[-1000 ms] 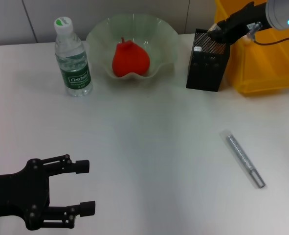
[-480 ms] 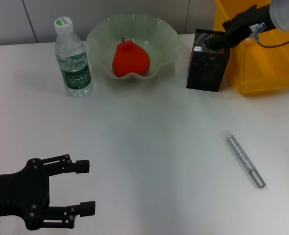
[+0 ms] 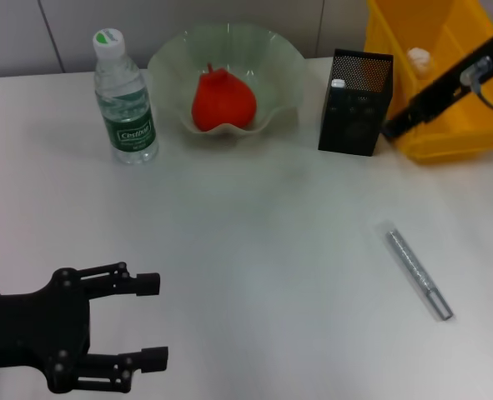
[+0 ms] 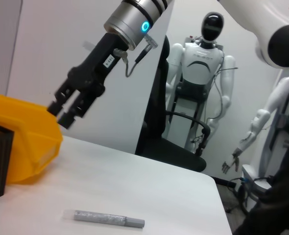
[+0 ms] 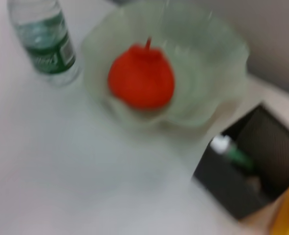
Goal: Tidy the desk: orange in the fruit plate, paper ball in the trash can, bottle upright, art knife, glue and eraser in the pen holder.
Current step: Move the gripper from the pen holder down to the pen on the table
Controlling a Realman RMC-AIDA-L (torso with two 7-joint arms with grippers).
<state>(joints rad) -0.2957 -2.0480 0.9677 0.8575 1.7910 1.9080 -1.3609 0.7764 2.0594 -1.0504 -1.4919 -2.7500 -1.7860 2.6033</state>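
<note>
Head view: orange [image 3: 222,100] in fruit plate [image 3: 284,62]; bottle [image 3: 124,100] upright; paper ball [image 3: 419,57] in trash can [image 3: 446,137]; glue [image 5: 231,151] in pen holder [image 3: 354,104]. Art knife [image 3: 419,273] on bench [image 3: 254,242], near right edge, well apart from holder.
Right gripper [image 3: 394,127] beside holder, jaws spread, empty. Left gripper [image 3: 150,321] parked near front edge, jaws spread.
Step in hand, judged: fetch knife; approach from above, jaws across shaft at mid-length.
Change: right gripper, earlier over holder mouth, now withdrawn toward trash can.
</note>
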